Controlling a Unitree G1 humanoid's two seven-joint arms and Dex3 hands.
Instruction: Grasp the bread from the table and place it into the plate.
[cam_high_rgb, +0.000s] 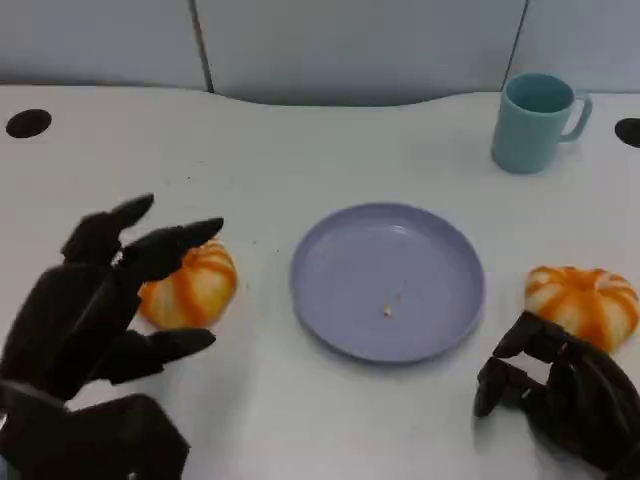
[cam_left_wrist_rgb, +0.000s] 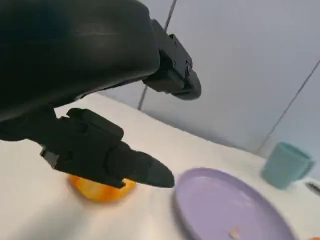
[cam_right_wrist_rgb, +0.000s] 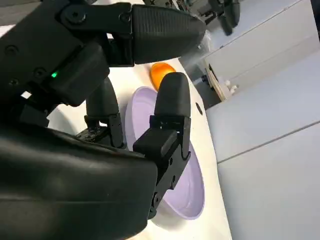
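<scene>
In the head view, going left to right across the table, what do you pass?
Left hand → left bread → plate → mug → right bread. The right hand overlaps the right bread's span, so it is left out.

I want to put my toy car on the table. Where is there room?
Room: the wide white strip behind the plate, left of the mug, and the front edge between the left hand and right hand. Crowded: beside each bread, where hands hover.

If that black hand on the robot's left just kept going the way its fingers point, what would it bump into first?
Most likely nothing on the table: the left hand has its fingers pointing level and would pass over the orange-striped bread. Height above it is hard to judge.
</scene>
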